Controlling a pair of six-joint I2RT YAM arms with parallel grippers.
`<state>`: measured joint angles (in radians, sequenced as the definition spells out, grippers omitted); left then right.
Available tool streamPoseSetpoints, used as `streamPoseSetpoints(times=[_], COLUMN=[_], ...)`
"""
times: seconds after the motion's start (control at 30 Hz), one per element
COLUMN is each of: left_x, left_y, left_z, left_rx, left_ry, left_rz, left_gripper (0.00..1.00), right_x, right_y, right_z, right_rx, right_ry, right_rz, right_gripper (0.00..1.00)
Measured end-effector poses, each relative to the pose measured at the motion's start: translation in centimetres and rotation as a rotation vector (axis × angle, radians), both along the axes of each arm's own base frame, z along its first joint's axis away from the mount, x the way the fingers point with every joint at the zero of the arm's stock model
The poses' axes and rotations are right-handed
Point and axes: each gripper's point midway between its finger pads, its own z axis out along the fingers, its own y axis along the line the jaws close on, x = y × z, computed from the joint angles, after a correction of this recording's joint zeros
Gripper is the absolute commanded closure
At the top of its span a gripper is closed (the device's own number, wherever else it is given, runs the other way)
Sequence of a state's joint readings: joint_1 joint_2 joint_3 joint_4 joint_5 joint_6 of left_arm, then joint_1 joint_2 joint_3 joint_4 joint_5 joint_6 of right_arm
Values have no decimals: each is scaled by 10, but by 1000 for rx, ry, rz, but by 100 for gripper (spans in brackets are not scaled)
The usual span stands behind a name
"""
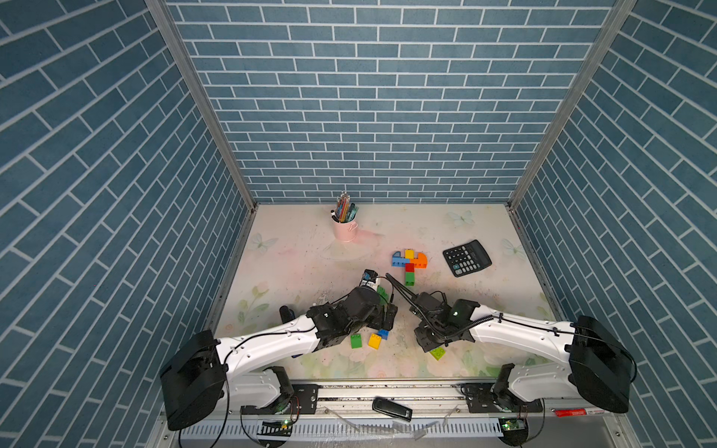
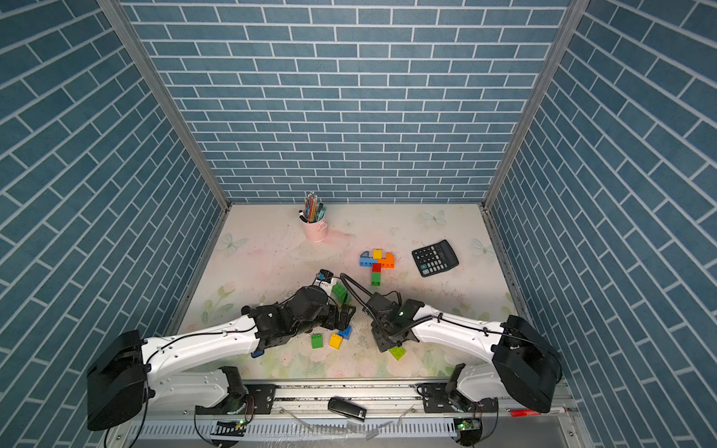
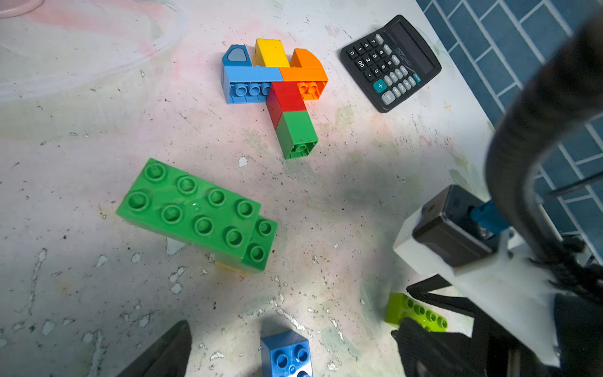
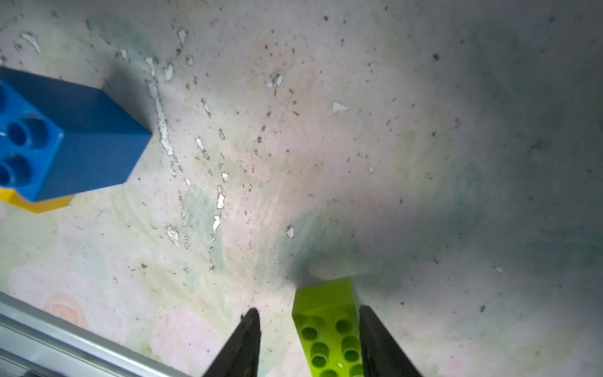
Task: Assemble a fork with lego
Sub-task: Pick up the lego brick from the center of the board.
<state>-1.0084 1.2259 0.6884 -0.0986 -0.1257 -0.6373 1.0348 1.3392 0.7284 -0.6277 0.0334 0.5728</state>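
Joined lego (image 1: 409, 262) of blue, yellow, orange, red and green bricks lies mid-table, also seen in the left wrist view (image 3: 287, 94). A large green brick (image 3: 199, 212) lies nearer, beside my left arm (image 1: 382, 293). My left gripper (image 3: 290, 349) is open wide and empty, with a blue brick (image 3: 287, 355) lower down on the table. My right gripper (image 4: 310, 311) is open around a lime brick (image 4: 329, 326); one finger (image 4: 375, 339) touches it and a gap remains at the other. Small green (image 1: 356, 340) and yellow (image 1: 374, 341) bricks lie loose by the blue one.
A black calculator (image 1: 467, 257) lies right of the joined lego. A pink cup of pens (image 1: 344, 229) stands at the back. The two wrists are close together near the front rail (image 1: 388, 384). Blue brick-pattern walls enclose the table.
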Motion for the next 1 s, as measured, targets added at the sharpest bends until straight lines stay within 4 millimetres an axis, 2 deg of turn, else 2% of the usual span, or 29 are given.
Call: streamPoseSetpoints(times=[0.2,0.5,0.67,1.0], left_x=[1,1,1,4], left_y=[0,0,1,4], left_z=[-5,-5,-7,-7], left_rx=[14,9,12,10], left_ry=[4,3,7,10], left_rz=[4,9,10,20], left_gripper=[1,1,1,1], right_x=[-2,-8,-8,-5], right_y=[-6,-9,-9,-10], right_z=[-3,-15,-16,-15], right_rx=[-39,-86,-94,-111], right_ry=[-1,26,23,10], right_rz=[-1,7,3,-10], right_gripper=[49,62,64,74])
